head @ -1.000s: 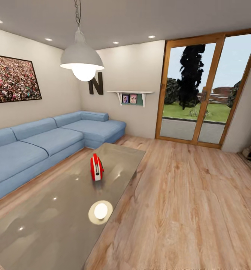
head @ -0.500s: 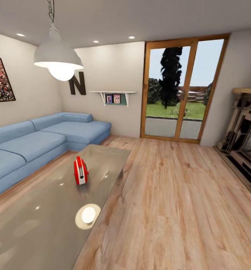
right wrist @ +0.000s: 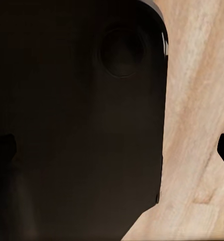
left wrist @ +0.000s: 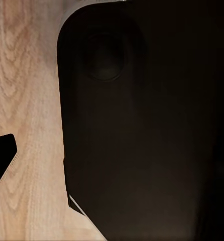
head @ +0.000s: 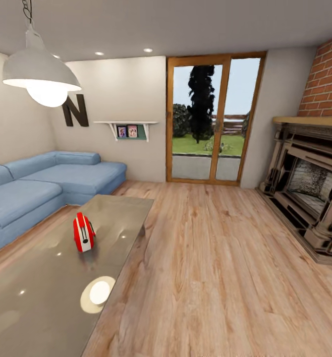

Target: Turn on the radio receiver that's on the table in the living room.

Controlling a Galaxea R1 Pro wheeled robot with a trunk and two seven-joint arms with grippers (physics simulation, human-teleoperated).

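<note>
The small rounded red radio receiver with its white-grey side band (head: 83,232) stands upright on the large low rectangular table with a glossy grey-beige top (head: 47,292), towards that table's far half and about midway between its long edges, seen in the left part of the head view. Nothing is touching it, and neither arm reaches into the head view, so I judge the task to be at the approach stage: the living room has been reached and the radio is in sight, but closing in on the table, extending an arm and pressing or turning the control all remain to be done. Whether the radio is already switched on cannot be read from here; its dial is too small to make out. As for the grippers, each wrist view is mostly taken up by a dark, rounded part of the robot's own body over light wood floor (left wrist: 21,100), with only dark finger-like tips at the picture edges, so I cannot tell how far either gripper is parted; nothing shows in their grasp. The only legible writing is a large dark letter "N" (head: 75,111) mounted on the beige far wall, beside a white wall shelf holding small framed pictures (head: 127,130); no brand or label is readable on the radio.
</note>
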